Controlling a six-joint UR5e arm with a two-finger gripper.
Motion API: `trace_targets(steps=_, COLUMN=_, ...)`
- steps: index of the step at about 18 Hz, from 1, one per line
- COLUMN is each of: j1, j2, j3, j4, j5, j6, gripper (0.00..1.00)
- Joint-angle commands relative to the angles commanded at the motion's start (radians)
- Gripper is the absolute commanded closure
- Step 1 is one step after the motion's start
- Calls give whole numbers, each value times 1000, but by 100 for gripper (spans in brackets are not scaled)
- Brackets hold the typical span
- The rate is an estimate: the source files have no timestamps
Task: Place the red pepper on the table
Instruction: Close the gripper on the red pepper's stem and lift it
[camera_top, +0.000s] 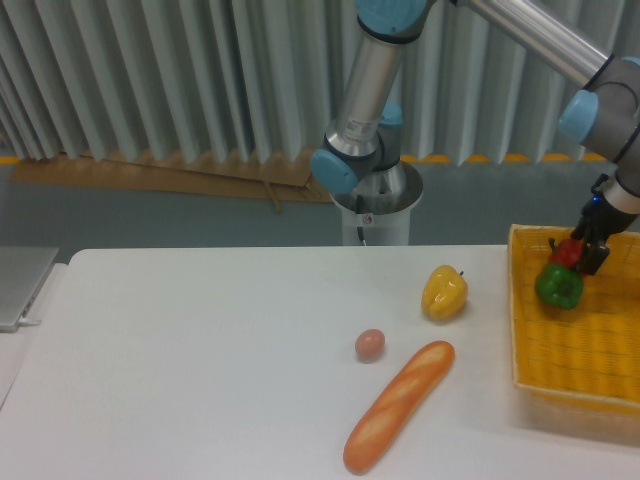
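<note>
The red pepper (568, 251) sits over the yellow basket (575, 345), touching the green pepper (559, 286), with the pincer (580, 252) apparently pinching it. Likely light, stiff and glossy-slick, it is best gripped across its body before reaching the tabletop (200, 350)

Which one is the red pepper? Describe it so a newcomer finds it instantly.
Look at the yellow woven basket at the table's right edge. Near its back rim the gripper is closed on the red pepper, a small glossy red shape. It is the red one directly above the green pepper; the yellow pepper sits outside the basket.
</note>
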Motion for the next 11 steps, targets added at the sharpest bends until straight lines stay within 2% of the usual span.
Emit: trace_targets(steps=11, j1=-18, j2=-11, j3=18, j4=-2, j5=0, j6=-84, gripper=0)
